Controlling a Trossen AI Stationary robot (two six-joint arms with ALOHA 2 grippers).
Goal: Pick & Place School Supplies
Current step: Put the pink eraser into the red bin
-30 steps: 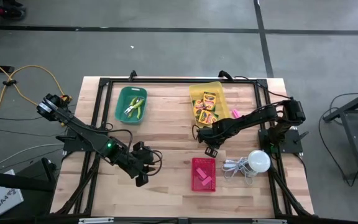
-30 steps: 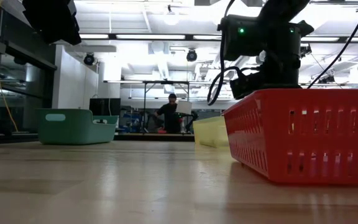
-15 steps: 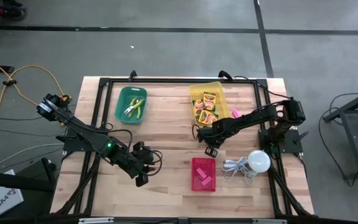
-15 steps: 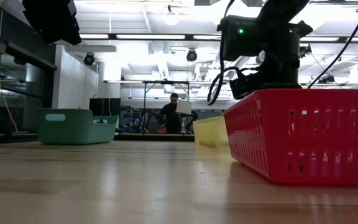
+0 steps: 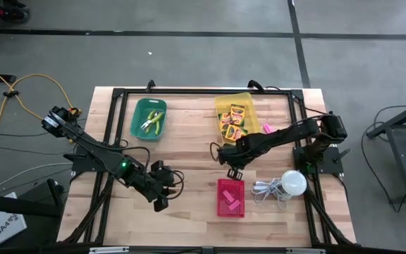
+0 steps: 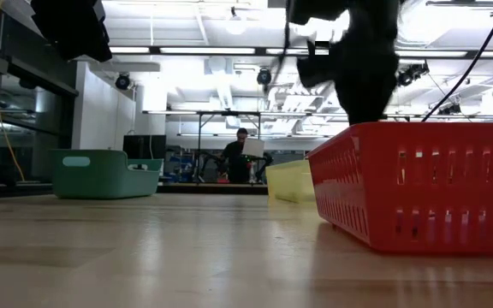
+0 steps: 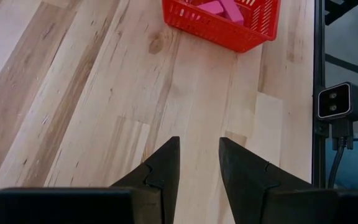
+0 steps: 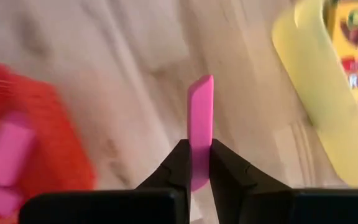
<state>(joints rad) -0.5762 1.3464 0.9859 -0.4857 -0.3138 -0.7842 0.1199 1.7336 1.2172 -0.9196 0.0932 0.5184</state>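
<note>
My right gripper [image 8: 196,146] hangs over the bare wood between the yellow bin [image 5: 235,116] and the red basket [image 5: 231,198], shut on a pink eraser [image 8: 201,112]. The yellow bin holds crayon boxes [image 5: 233,120]. More pink erasers [image 7: 219,7] lie in the red basket. A further pink eraser [image 5: 266,129] lies on the table to the right of the yellow bin. My left gripper [image 7: 199,149] waits open over the wood at the near left [image 5: 162,201], with nothing between its fingers. My right gripper pinches the eraser's near end [image 8: 200,138] between its two fingers, one on each flat side. The fingers point down from above, and the eraser sticks out past the fingertips along their line. It hangs clear of the table.
A green bin [image 5: 149,118] with a green-handled tool stands at the far left. A white bulb [image 5: 293,183] with a coiled cord [image 5: 266,189] lies right of the red basket. A black frame [image 5: 118,95] runs round the table. A person [image 6: 242,154] stands far off in the room.
My right gripper has risen and shifted a little toward the table's left edge, over the gap between the yellow bin and the red basket. In the low view it has gone up, but its fingertips are still hidden behind the basket's rim.
</note>
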